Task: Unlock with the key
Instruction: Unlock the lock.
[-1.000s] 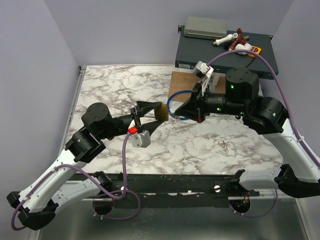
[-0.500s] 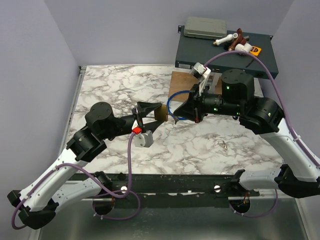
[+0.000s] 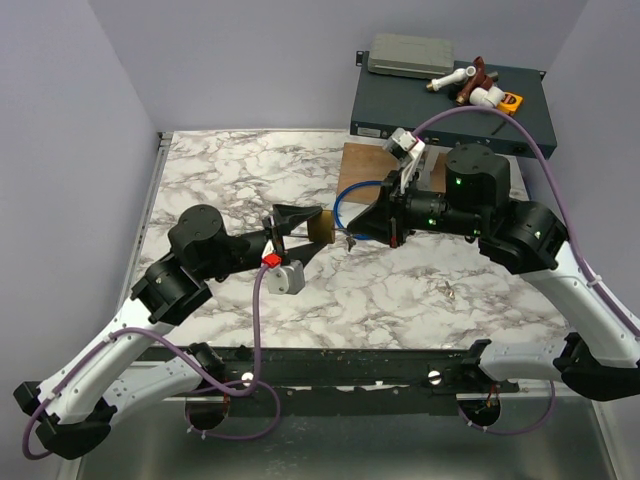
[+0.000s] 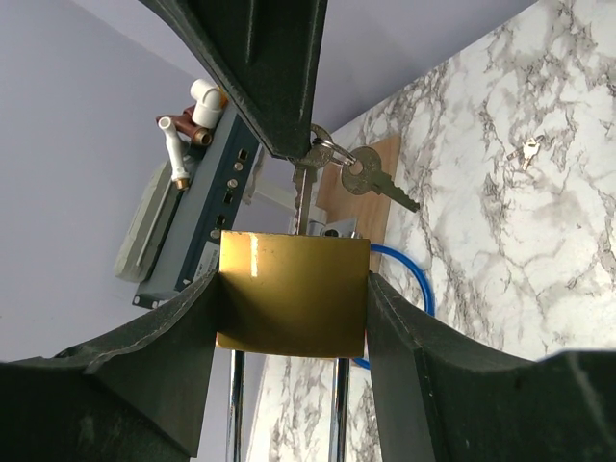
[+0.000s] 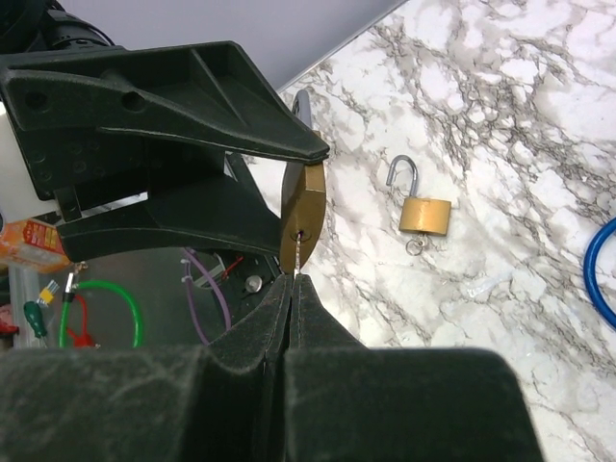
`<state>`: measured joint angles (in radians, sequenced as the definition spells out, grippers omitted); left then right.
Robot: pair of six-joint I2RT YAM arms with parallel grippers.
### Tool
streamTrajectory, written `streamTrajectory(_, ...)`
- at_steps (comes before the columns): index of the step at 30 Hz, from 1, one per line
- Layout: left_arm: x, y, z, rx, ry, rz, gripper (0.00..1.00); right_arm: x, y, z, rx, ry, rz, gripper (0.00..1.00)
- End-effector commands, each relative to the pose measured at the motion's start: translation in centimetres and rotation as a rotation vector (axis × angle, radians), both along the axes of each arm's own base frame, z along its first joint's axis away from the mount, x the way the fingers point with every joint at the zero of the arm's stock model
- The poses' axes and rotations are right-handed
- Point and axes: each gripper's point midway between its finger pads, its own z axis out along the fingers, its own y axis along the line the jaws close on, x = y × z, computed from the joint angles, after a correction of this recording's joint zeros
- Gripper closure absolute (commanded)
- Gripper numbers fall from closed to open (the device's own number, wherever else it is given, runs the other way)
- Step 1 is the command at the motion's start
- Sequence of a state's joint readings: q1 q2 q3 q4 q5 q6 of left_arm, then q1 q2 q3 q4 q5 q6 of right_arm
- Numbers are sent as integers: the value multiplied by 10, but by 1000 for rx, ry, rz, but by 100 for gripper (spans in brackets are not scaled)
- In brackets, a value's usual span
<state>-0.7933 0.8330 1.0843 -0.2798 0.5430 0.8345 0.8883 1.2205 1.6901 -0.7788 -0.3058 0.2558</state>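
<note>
My left gripper [image 4: 294,289] is shut on a brass padlock [image 4: 294,294], one finger pressed against each side of its body, held above the table. The shackle points back toward the wrist. My right gripper [image 5: 292,279] is shut on the key [image 5: 299,255], a slim silvery blade whose tip meets the keyhole in the padlock's [image 5: 303,217] end face. In the left wrist view the key [image 4: 301,197] runs down from the right fingers [image 4: 269,77] to the padlock, and a second key [image 4: 377,181] dangles from the ring. From above, both grippers meet at the padlock [image 3: 320,226] at mid-table.
A second brass padlock [image 5: 424,213] with an open shackle lies on the marble table [image 3: 230,165]. A blue cable loop [image 3: 340,205] and a wooden board [image 3: 362,160] lie behind the grippers. A dark box [image 3: 440,105] with pipe fittings stands at the back right.
The right gripper has barely moved, keeping the key at the padlock. The left arm has crept a little downward and keeps its grip.
</note>
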Motion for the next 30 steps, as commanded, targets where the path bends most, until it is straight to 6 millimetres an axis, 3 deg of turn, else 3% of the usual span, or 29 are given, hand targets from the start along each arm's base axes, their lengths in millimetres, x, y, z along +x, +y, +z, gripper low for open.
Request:
streamTrajectory(1, -31, 4, 67, -173, -152, -110, 100, 5, 10, -7, 24, 21, -10, 99)
streamTrajectory(5, -40, 5, 67, -178, -151, -150, 100, 4, 11, -5, 48, 29, -9, 99)
streamTrajectory(16, -34, 4, 37, -51, -192, -134, 100, -2, 17, 1, 72, 65, 21, 99)
streamTrajectory(30, 0, 12, 54, -125, -129, 70, 100, 2, 19, -20, 44, 92, 7, 99)
